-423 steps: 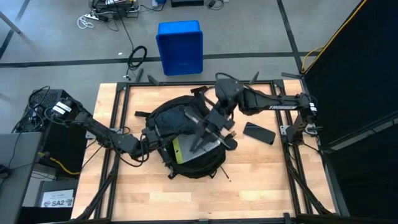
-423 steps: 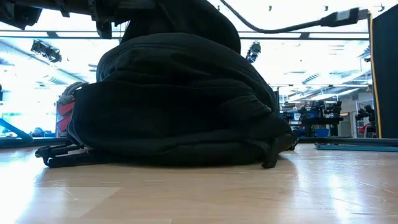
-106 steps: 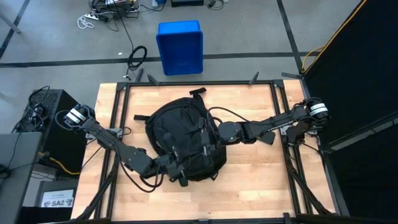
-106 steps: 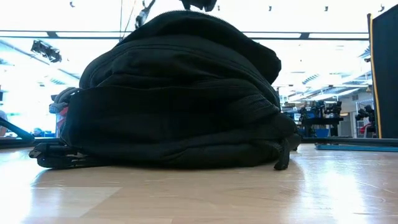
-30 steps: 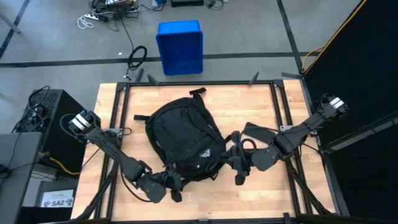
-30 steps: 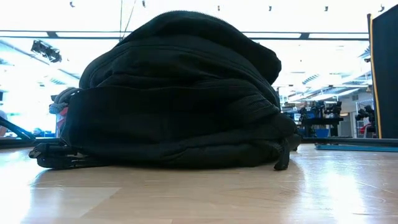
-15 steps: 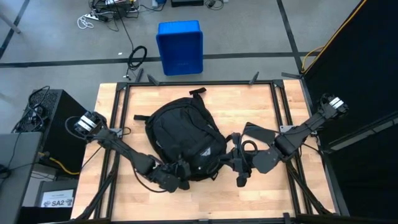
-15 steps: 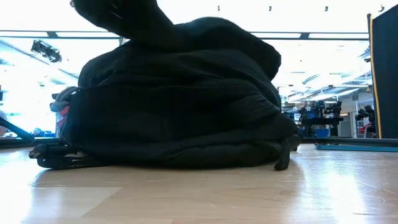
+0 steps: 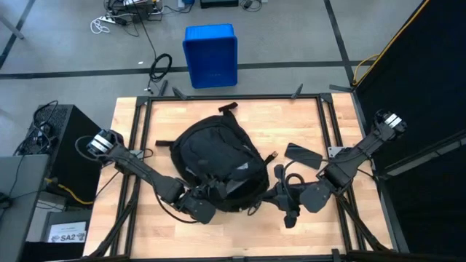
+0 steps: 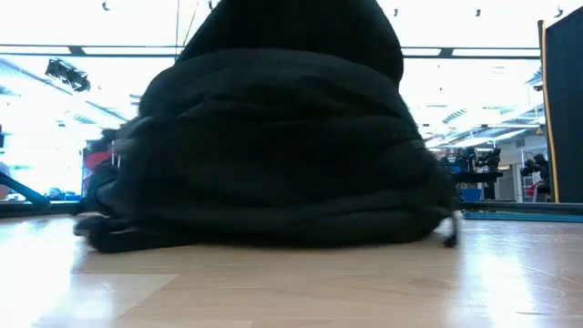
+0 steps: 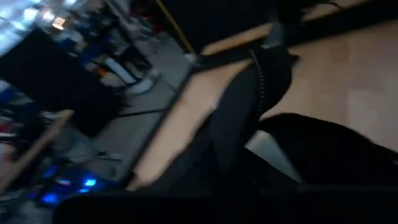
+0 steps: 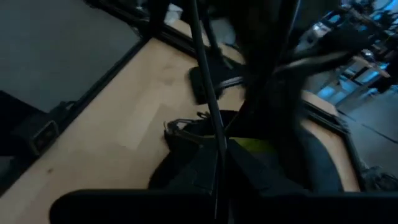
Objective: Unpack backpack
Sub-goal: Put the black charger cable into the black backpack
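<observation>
The black backpack (image 9: 215, 154) lies flat in the middle of the table and fills the low view (image 10: 282, 146). My left gripper (image 9: 215, 195) is shut at its near left edge, where black fabric with a zipper line (image 11: 261, 81) rises in the left wrist view. My right gripper (image 9: 271, 193) is shut at its near right edge. In the right wrist view the backpack (image 12: 199, 165) gapes there, showing something yellow-green (image 12: 255, 146) inside. My left gripper comes nearly level from the table's near left onto the backpack's near edge (image 9: 222, 191). Its own body and the dark fabric hide the place of contact, so the part and the hold cannot be told. The backpack's underside rests on the table. My right gripper comes slanting down from the table's near right onto the backpack's near right edge (image 9: 261, 192). A thin black line (image 12: 211, 124) runs away from its fingers. The contact itself is hidden, so I cannot tell which part it has.
A flat dark object (image 9: 302, 154) lies on the table right of the backpack. A loose strap end (image 9: 271, 156) lies beside it. A blue bin (image 9: 211, 54) stands on the floor beyond the far edge. Bare wood is free along the near edge (image 9: 233, 236).
My left gripper has gone toward the table's near right and a little down, onto the backpack's near edge. The backpack has shifted toward the table's right, and its near side bulges higher. My right gripper has drifted slightly toward the near edge.
</observation>
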